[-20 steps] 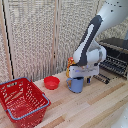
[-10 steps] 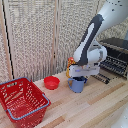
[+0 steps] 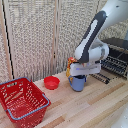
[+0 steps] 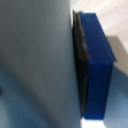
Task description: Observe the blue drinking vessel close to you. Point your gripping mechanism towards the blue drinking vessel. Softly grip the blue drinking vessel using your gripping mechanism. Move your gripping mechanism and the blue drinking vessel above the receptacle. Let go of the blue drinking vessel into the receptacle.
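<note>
Exterior view: white arm reaches down from the upper right, gripping mechanism [image 3: 79, 75] sitting right on top of the blue drinking vessel [image 3: 78, 84]. The mug is just being lifted off the wooden table [image 3: 95, 107], about mid-table, its top hidden by the white gripper block. Fingers barely visible here, but they are clamped on the mug.

Wrist view is very blurred: a large pale grey-blue surface [image 4: 35, 60] fills most of it, probably the mug's side up close. A dark finger [image 4: 82, 65] lies flat along it, with a dark blue block [image 4: 100, 65] just beyond. Finger looks pressed to the surface, and the mug is grasped.

Around: small red bowl [image 3: 51, 82] just beside the mug, toward the exterior view's left, apart from it. The receptacle [image 3: 22, 100], red lattice with blue-grey rim handle, sits well apart, at the exterior view's lower left near the table edge. The red bowl lies roughly between mug and basket. Black wire rack [image 3: 116, 62] at the exterior view's right, behind the arm. An orange-yellow bit [image 3: 70, 64] shows by the gripper's side, unclear what it is. Slatted beige panels [image 3: 40, 35] behind.
</note>
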